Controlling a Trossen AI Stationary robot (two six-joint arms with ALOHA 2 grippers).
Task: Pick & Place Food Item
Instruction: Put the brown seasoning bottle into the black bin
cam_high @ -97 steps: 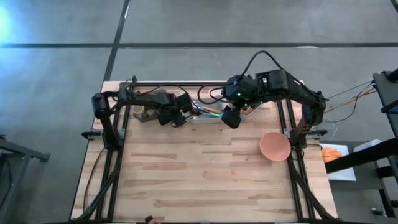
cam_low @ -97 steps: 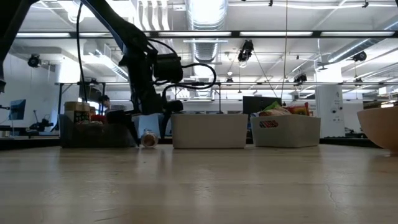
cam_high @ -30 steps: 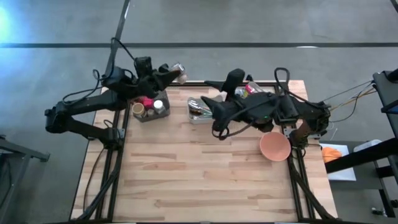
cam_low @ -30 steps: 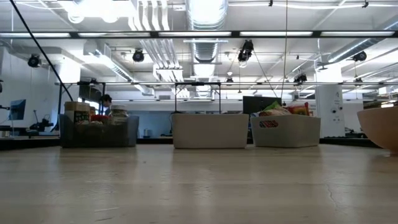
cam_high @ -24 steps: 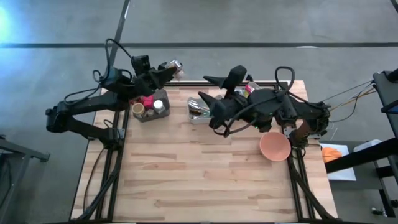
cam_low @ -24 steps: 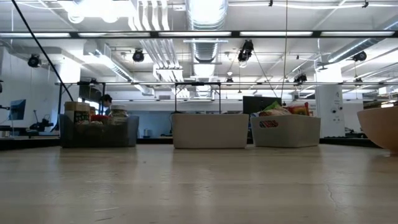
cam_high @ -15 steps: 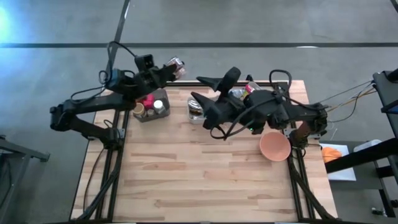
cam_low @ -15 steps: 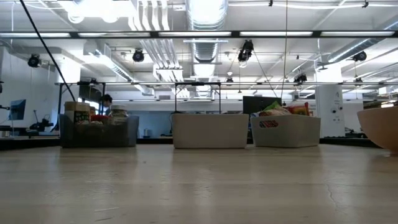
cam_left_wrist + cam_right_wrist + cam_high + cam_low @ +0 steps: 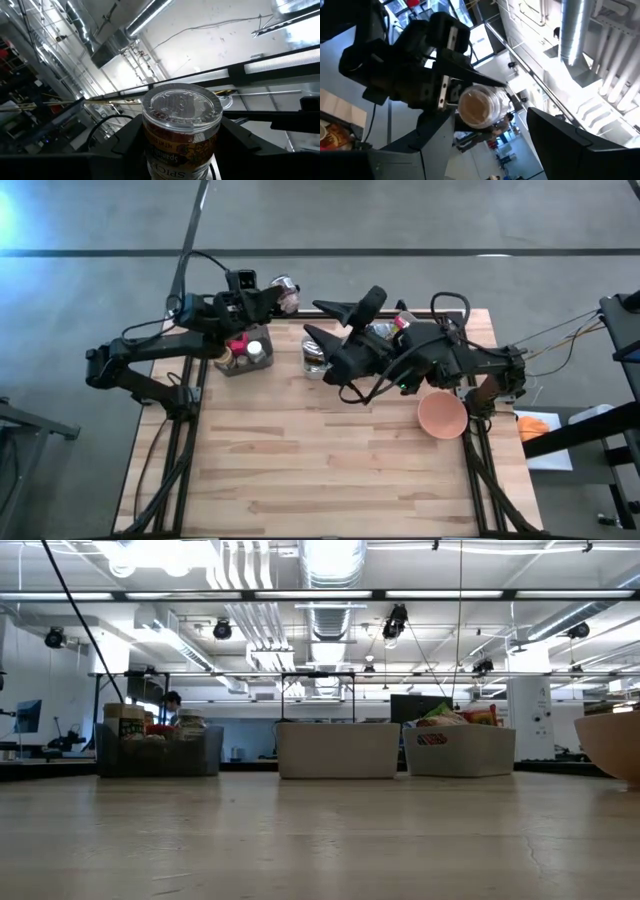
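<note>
Clearly the spice jar [image 9: 181,131] is the item in play: a clear-lidded jar with a brown label, clamped between the jaws of the left gripper [image 9: 272,296] and held high above the far edge of the table [image 9: 320,470], near the dark bin of jars [image 9: 240,352] at the far left. It is off the wood altogether.

Facing it, the right gripper [image 9: 335,320] is raised over a white bin, its jaws spread wide with nothing between them and aimed at the jar; in the right wrist view the jar's base [image 9: 477,106] sits framed between that arm's own fingers, well short of them.

Judging by this, the pick is done and a hand-over in mid-air is being set up. The next move calls for the right arm to close the gap squarely, so its jaws bracket the jar's free end without striking the left gripper, and to clamp before the left lets go. The pink bowl [image 9: 442,415] near the right edge looks the likely destination, though that is a guess.
</note>
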